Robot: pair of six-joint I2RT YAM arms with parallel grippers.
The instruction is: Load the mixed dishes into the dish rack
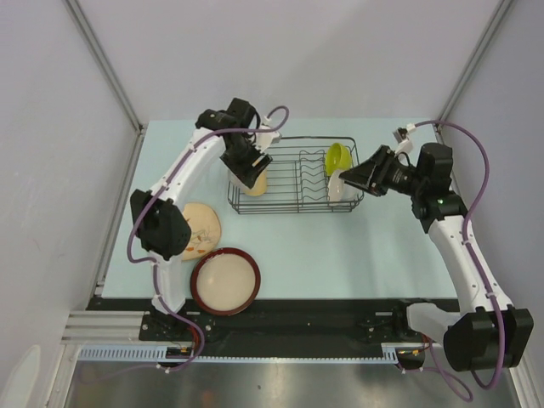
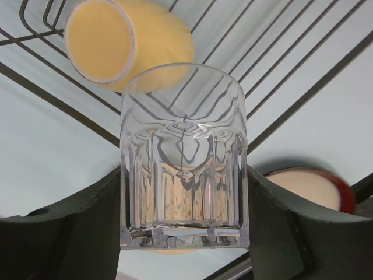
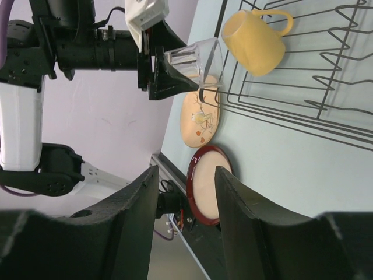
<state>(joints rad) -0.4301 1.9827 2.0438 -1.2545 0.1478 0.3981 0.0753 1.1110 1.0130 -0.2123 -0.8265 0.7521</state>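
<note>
Pale blue tabletop (image 1: 340,255), grey walls (image 1: 297,51) (aluminium rail (image 1: 98,325) at near edge)

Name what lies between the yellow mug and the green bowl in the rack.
Only empty wire loops of the dish rack separate pale yellow mug from lime green bowl; the top view shows this.

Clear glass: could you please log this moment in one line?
left end effector: holds clear glass over black wire dish rack | right end effector: open, empty | pale yellow mug: in rack
</note>
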